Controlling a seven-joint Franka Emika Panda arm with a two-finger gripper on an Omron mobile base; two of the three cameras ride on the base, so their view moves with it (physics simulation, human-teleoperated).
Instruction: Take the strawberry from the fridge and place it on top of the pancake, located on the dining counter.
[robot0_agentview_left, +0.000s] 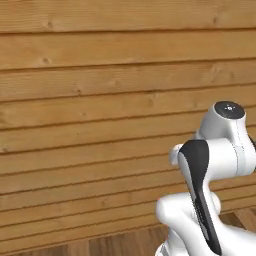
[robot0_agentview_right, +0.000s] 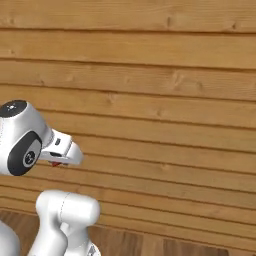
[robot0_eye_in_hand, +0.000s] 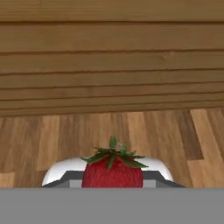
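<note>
**One strawberry in the grip, a plank wall dead ahead**

One strawberry (robot0_eye_in_hand: 113, 171) sits at the bottom of the hand view, red with a green leafy cap, wedged between the grey parts of the gripper (robot0_eye_in_hand: 113, 180); the jaws are pressed in on it from both sides, so the berry is pinched and carried. A small red speck shows under the hand (robot0_agentview_right: 60, 152) in the right base view, most likely the same fruit, though it is too small to be sure.

Ahead of the robot stands a wall of horizontal wooden planks (robot0_agentview_left: 100, 100), warm brown with knots and dark seams, spanning the full width of both base views and the upper half of the hand view. Below it runs a wooden floor (robot0_eye_in_hand: 144, 131) of lengthwise boards in mixed light and darker tones.

The arm (robot0_agentview_left: 210, 165) is folded close to the body, its elbow raised, with the hand pointing toward the wall. Between the gripper and the wall lies bare floor.
</note>
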